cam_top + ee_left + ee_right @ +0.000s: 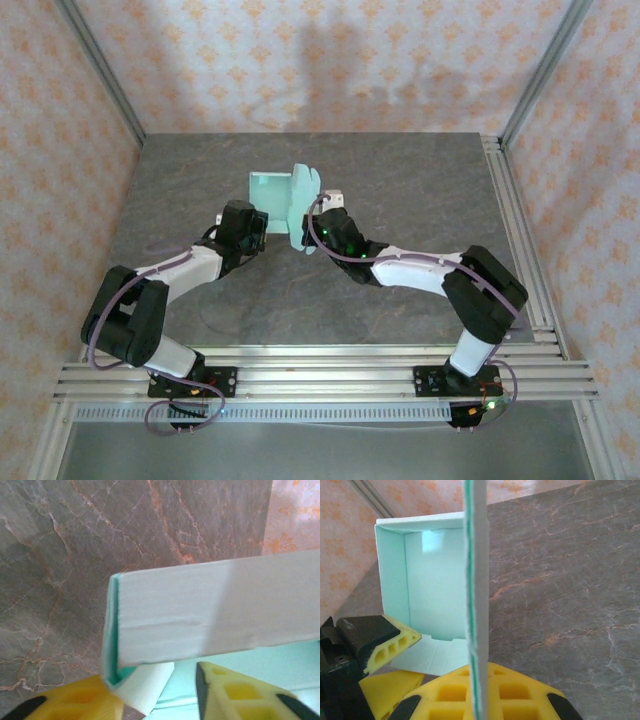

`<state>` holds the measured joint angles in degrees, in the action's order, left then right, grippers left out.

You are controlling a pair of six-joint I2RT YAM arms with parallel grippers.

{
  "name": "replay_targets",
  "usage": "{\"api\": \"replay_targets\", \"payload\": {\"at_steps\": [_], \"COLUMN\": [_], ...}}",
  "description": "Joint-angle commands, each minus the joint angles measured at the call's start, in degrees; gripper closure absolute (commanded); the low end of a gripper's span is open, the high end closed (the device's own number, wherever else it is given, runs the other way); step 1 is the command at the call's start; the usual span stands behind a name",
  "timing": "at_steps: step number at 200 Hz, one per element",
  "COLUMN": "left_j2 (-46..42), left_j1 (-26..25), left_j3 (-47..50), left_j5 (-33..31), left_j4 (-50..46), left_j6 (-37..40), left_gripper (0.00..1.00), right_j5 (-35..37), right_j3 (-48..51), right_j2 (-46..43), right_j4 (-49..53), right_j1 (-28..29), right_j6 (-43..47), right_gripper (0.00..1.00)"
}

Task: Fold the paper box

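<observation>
The job is in the middle of the folding step: the paper box (283, 196) sits on the grey table (430, 210) at the upper centre of the overhead view, partly raised, with an open tray shape on its left and one tall flap (477, 580) standing upright. In the right wrist view that flap runs edge-on down the middle of the frame, and the right gripper (475, 675) at the bottom is closed on its lower edge, yellow pads pressed to either side. The left gripper (160, 692) sits at the bottom of its own view with its jaws apart, a corner of the box and a small loose tab lying between them, unclamped. Judging by this, the right side pins the flap while the left is free to reposition. The next move probably calls for the left gripper to take a side wall or tab and tuck it in, without creasing the thin card.
</observation>
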<state>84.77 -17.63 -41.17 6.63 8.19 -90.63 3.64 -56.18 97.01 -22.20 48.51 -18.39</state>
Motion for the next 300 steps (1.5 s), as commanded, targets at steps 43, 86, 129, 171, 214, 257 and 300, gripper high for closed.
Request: {"api": "replay_targets", "payload": {"at_steps": [43, 86, 129, 171, 214, 257, 300], "left_j2": [-6.7, -13.8, -11.8, -3.8, 4.1, 10.0, 11.0], "left_j1": [-0.6, -0.1, 0.8, 0.7, -0.8, -6.2, -8.2], "left_j3": [-2.1, -6.2, -15.5, -23.1, -28.9, -33.2, -33.0], "left_j5": [-2.3, -10.5, -10.8, -4.3, 2.4, 0.2, 5.5], "left_j4": [-7.9, -20.8, -29.1, -32.2, -35.4, -39.3, -37.9], "left_j6": [8.9, 28.9, 55.4, 70.3, 78.4, 85.6, 86.3], "left_gripper": [0.01, 0.0, 0.0, 0.07, 0.12, 0.09, 0.13], "right_j5": [-4.9, -19.6, -24.7, -27.5, -28.0, -25.9, -22.3], "right_j3": [-7.4, -17.5, -27.8, -35.3, -42.8, -51.6, -49.5], "right_j2": [-4.9, -6.1, -3.9, 0.7, 8.7, 13.3, 7.6], "right_j4": [18.1, 43.8, 70.3, 84.8, 96.5, 99.4, 92.3], "right_j1": [-5.6, -12.9, -18.6, -22.1, -23.8, -24.4, -24.5], "right_j6": [8.0, 19.4, 32.8, 45.9, 60.6, 62.9, 56.6], "right_gripper": [1.0, 1.0, 1.0, 1.0, 0.99, 0.6, 0.22]}}
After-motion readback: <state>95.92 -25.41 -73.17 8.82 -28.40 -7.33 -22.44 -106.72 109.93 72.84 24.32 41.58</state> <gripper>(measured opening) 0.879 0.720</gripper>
